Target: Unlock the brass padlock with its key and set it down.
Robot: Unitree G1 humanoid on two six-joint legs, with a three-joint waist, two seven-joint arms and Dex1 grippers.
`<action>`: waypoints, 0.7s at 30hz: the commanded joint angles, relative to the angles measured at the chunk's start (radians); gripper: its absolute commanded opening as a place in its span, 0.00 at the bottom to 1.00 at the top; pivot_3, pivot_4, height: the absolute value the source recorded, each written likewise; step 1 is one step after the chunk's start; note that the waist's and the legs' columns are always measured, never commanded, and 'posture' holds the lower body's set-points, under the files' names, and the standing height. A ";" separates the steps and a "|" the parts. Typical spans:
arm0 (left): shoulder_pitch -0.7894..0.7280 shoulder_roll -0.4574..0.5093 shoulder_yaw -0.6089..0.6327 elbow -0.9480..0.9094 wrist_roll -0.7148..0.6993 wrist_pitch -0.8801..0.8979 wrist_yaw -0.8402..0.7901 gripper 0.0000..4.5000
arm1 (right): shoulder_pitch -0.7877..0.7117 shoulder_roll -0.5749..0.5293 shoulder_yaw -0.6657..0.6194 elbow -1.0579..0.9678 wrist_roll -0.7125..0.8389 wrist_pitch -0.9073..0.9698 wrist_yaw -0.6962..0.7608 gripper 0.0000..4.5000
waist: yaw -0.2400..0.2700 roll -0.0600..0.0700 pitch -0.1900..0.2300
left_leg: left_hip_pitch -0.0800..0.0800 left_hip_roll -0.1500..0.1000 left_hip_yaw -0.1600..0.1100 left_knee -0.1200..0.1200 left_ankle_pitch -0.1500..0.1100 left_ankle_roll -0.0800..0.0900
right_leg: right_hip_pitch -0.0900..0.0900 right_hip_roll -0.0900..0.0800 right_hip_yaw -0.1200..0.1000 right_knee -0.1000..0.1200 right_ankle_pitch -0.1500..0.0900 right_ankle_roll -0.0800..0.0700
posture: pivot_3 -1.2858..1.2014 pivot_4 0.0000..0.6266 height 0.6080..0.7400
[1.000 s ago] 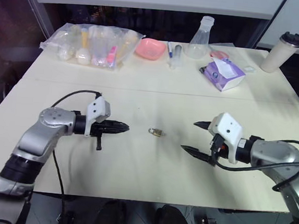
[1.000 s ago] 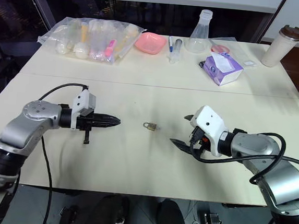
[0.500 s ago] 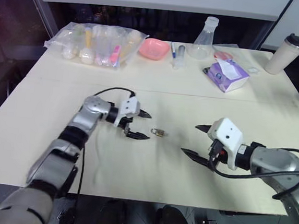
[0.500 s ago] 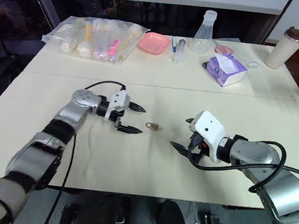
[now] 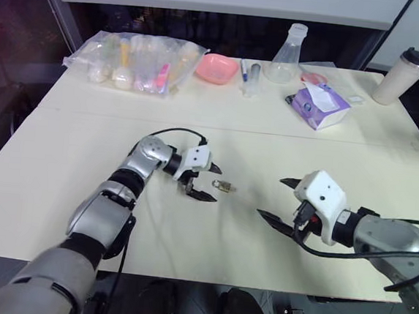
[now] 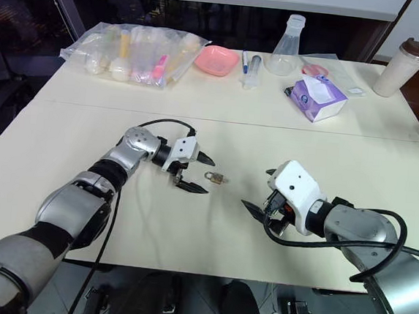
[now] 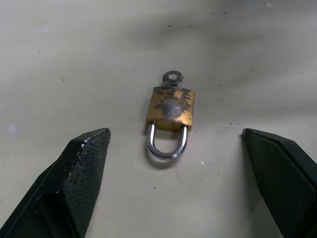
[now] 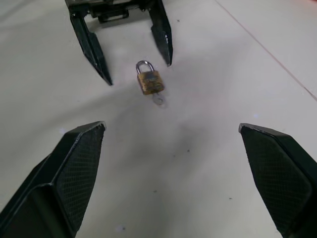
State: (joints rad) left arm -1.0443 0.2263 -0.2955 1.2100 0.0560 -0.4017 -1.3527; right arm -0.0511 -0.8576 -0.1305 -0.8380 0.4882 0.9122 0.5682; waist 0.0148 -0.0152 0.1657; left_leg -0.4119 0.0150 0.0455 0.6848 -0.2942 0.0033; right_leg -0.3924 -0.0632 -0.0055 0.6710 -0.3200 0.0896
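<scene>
Key (image 7: 172,78) blade hidden inside brass padlock (image 7: 170,108); shackle shut.

The small padlock (image 7: 170,113) has a yellow-brass body with dark smudges and a shiny silver loop. A little grey key (image 7: 172,78) sticks out of it. The big flat table (image 5: 188,236) is pale cream. Both grippers have black fingers (image 7: 81,171) with a tiny criss-cross pattern. A shallow plastic bowl (image 5: 213,67) is pink. A soft tissue pack (image 5: 316,105) is purple and white.
</scene>
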 commanded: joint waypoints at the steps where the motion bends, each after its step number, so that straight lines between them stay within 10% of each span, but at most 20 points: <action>1: -0.019 -0.032 0.007 0.025 0.032 -0.009 0.037 0.99 | 0.001 0.006 -0.024 -0.044 0.008 0.002 -0.015 1.00 | 0.000 0.000 0.000 | 0.000 0.000 0.000 0.000 0.000 0.000 | 0.000 0.000 0.000 0.000 0.000 0.000 | 0.52 0.24 0.81; 5: -0.019 -0.046 0.019 0.032 0.046 -0.008 0.041 0.87 | 0.000 0.003 -0.021 -0.043 0.009 0.002 -0.019 1.00 | 0.000 0.000 0.000 | 0.000 0.000 0.000 0.000 0.000 0.000 | 0.000 0.000 0.000 0.000 0.000 0.000 | 0.52 0.24 0.81; 12: -0.001 -0.033 0.022 0.032 0.060 0.004 0.037 0.20 | -0.017 -0.003 -0.001 -0.018 0.000 -0.016 -0.006 1.00 | -0.003 0.000 0.000 | 0.001 0.000 0.000 0.000 0.000 0.000 | 0.001 0.000 0.000 0.000 0.000 0.001 | 0.52 0.24 0.81; 18: -0.006 0.001 0.062 0.005 0.030 0.017 0.031 0.17 | -0.066 -0.016 0.097 0.025 -0.084 -0.094 0.000 1.00 | -0.008 0.000 0.000 | 0.001 0.001 0.000 0.000 0.000 0.000 | 0.000 0.000 0.000 0.001 0.000 0.001 | 0.52 0.24 0.81; 21: 0.003 0.061 0.158 -0.108 -0.084 0.106 -0.036 0.17 | -0.151 -0.054 0.324 0.177 -0.383 -0.346 -0.021 1.00 | -0.022 0.000 0.000 | 0.001 0.001 0.000 0.000 0.000 0.000 | -0.001 0.001 0.000 0.001 0.000 0.001 | 0.52 0.24 0.81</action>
State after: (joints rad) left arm -1.0270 0.2578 -0.1972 1.1784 0.0424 -0.3329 -1.3580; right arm -0.1730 -0.8961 0.1157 -0.7174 0.2540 0.6972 0.5621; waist -0.0074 -0.0155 0.1657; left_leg -0.4115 0.0158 0.0464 0.6848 -0.2939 0.0028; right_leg -0.3946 -0.0617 -0.0049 0.6732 -0.3195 0.0904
